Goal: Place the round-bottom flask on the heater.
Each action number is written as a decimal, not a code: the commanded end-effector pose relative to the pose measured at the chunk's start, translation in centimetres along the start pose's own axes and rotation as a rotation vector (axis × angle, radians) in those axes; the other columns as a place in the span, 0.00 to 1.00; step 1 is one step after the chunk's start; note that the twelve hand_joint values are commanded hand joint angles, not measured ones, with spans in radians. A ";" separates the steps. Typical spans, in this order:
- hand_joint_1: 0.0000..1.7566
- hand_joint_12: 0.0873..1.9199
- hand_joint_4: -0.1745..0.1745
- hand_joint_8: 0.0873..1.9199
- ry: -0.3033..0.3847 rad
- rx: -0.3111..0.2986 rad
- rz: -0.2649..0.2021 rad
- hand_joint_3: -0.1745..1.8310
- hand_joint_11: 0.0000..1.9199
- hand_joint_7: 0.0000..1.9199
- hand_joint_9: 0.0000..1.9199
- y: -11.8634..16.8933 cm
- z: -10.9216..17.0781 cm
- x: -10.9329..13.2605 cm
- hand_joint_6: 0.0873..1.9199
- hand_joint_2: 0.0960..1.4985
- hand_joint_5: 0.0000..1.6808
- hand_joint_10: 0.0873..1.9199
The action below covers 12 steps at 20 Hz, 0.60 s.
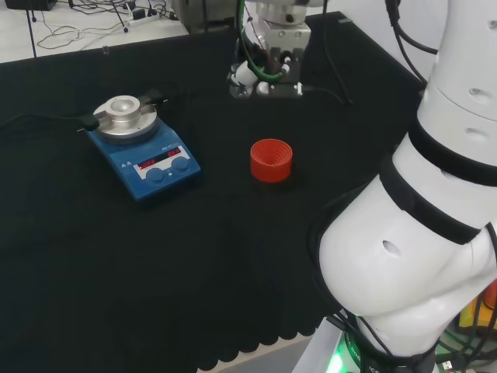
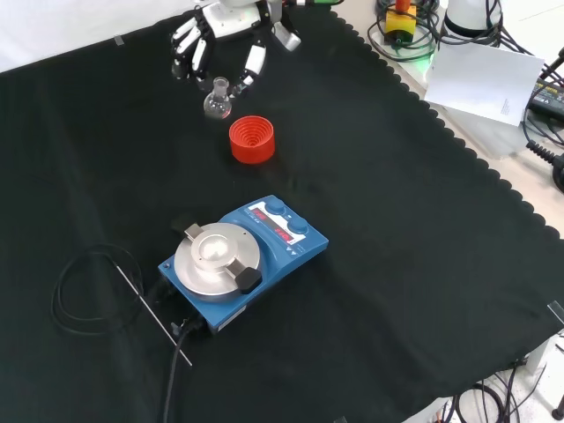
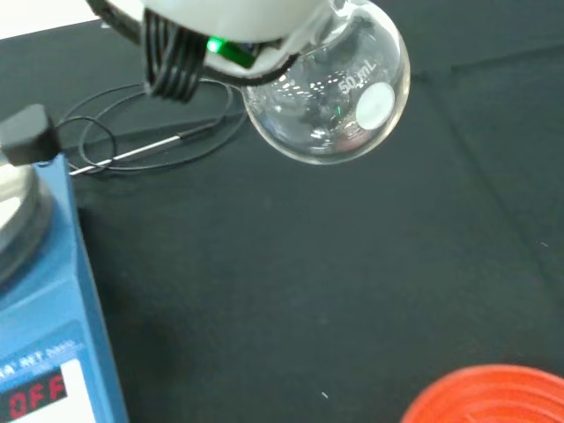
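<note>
The clear round-bottom flask (image 2: pixel 217 103) hangs upright well above the cloth, its neck pinched by the fingertips (image 2: pixel 248 67) of my hand (image 2: pixel 227 21). In the wrist view its bulb (image 3: pixel 328 92) sits close under the hand. The red ribbed stand (image 2: pixel 251 139) stands empty on the cloth beside the flask, nearer the camera in the front view. The blue heater (image 2: pixel 280 231) with its round silver top (image 2: pixel 218 256) stands nearer still. In the head view the hand (image 1: pixel 278 40) is at the far middle, with the stand (image 1: pixel 271 160) below it and the heater (image 1: pixel 144 148) to the left.
A black cable loop (image 2: pixel 84 291) and a thin metal probe (image 2: pixel 152 310) lie on the cloth left of the heater in the front view. The cloth's scalloped edge (image 2: pixel 476 167) runs down the right side. The arm's big white links (image 1: pixel 419 233) stand at the head view's right.
</note>
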<state>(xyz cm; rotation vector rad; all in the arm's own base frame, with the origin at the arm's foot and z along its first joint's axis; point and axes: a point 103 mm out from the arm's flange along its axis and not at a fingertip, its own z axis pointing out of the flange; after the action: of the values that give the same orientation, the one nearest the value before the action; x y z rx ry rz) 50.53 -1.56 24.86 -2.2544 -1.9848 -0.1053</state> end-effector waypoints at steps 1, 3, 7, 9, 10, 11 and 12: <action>0.63 0.68 0.84 0.32 -0.017 0.065 -0.131 0.44 0.17 0.23 0.37 4.6 -0.1 7.8 0.45 0.42 0.69 0.27; 0.63 0.68 0.84 0.32 -0.021 0.075 -0.164 0.44 0.17 0.23 0.37 5.4 0.1 9.5 0.45 0.42 0.69 0.27; 0.63 0.68 0.83 0.32 -0.026 0.088 -0.215 0.44 0.17 0.23 0.37 6.9 0.5 12.4 0.45 0.42 0.69 0.27; 0.63 0.68 0.83 0.32 -0.028 0.095 -0.233 0.44 0.17 0.23 0.37 7.6 0.8 13.5 0.45 0.42 0.69 0.27; 0.63 0.68 0.83 0.32 -0.028 0.099 -0.242 0.44 0.17 0.23 0.37 8.0 0.9 14.0 0.45 0.42 0.69 0.27; 0.63 0.68 0.83 0.32 -0.028 0.103 -0.249 0.44 0.17 0.23 0.37 8.3 1.0 14.4 0.45 0.42 0.69 0.27; 0.63 0.68 0.83 0.32 -0.026 0.107 -0.255 0.44 0.17 0.23 0.37 8.6 1.2 14.8 0.45 0.42 0.69 0.27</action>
<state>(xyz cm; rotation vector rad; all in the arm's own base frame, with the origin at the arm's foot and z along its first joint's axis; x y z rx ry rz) 59.37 6.66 26.66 -2.0782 -2.1601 -0.0651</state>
